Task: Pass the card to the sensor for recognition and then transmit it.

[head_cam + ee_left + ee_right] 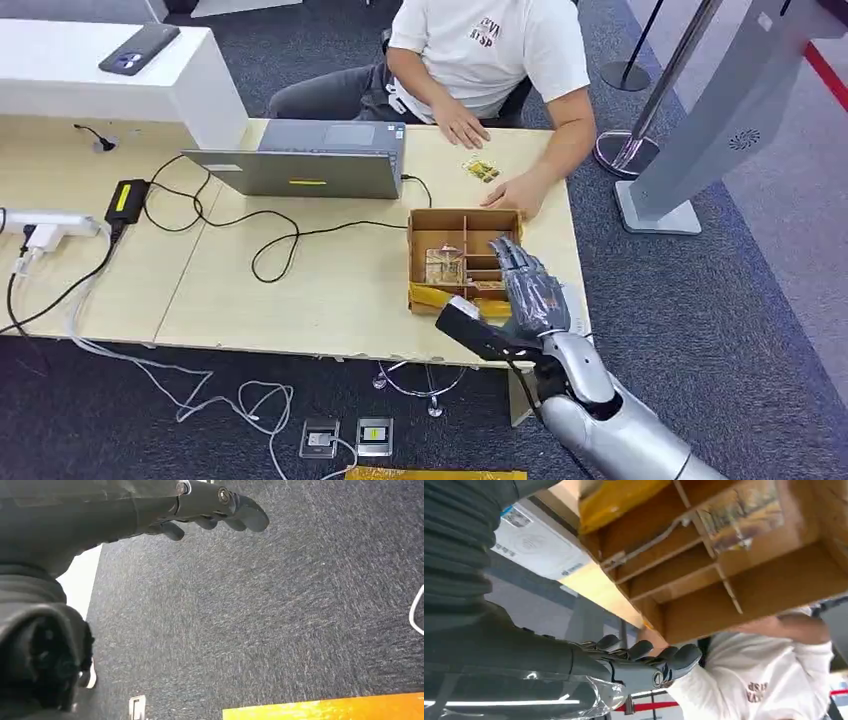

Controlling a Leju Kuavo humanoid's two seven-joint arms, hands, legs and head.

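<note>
While poised over the near right corner of the cardboard box [463,258] on the worktop [300,290], right hand [530,290] spread and empty, fingers [659,660] extended just above the box rim. Card [444,266] lying inside a left compartment of the box, apart from the hand. Left hand [210,510] hanging over grey carpet [260,620], fingers open and extended, holding nothing. Person's hand [515,195] resting on the worktop just behind the box
</note>
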